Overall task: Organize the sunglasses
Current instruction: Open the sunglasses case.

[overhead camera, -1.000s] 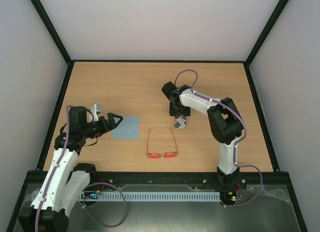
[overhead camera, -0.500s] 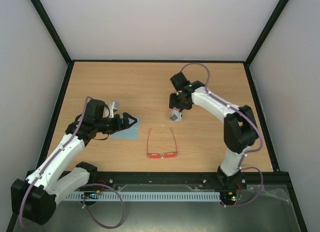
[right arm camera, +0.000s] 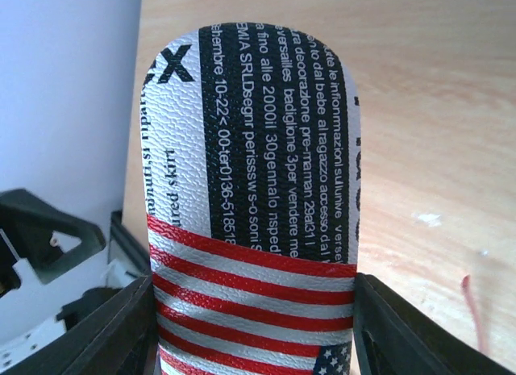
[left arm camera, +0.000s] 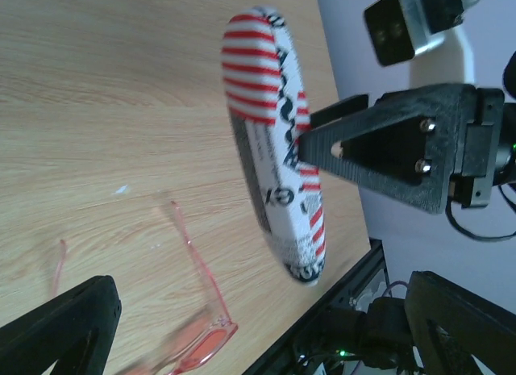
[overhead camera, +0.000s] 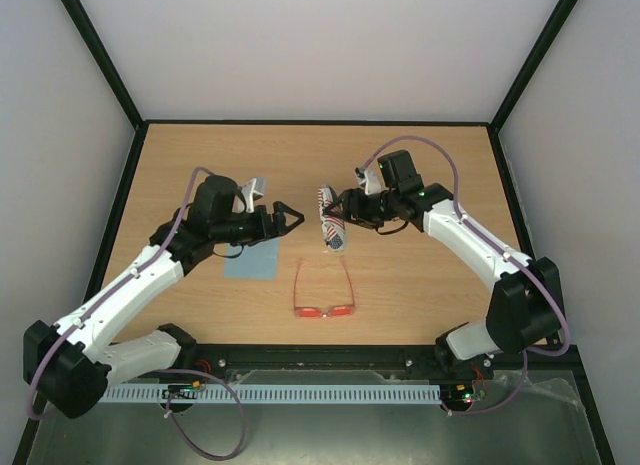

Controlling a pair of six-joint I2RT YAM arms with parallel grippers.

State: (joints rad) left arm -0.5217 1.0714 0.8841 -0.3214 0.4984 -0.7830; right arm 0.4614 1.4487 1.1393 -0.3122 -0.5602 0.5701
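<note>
The sunglasses point(overhead camera: 323, 310), a thin red-orange frame with red lenses, lie on the table near the front middle with both temple arms unfolded and pointing away; in the left wrist view the sunglasses point(left arm camera: 199, 266) show below the case. My right gripper point(overhead camera: 345, 216) is shut on the flag-patterned case point(overhead camera: 331, 225) and holds it above the table, just beyond the glasses. The case point(right arm camera: 254, 173) fills the right wrist view between the fingers of the right gripper point(right arm camera: 254, 327). My left gripper point(overhead camera: 283, 205) is open and empty, pointing at the case point(left arm camera: 278, 141) from the left with a small gap; the left gripper point(left arm camera: 264, 310) frames it.
A light-blue square cloth point(overhead camera: 252, 259) lies flat on the table left of the sunglasses, partly under my left arm. The wooden table point(overhead camera: 430, 285) is bordered by a black frame, with white walls behind and at the sides.
The right arm has swung the case up and to the left, turning it toward the left gripper. The left arm has reached forward and right over the cloth. The sunglasses have not moved.
</note>
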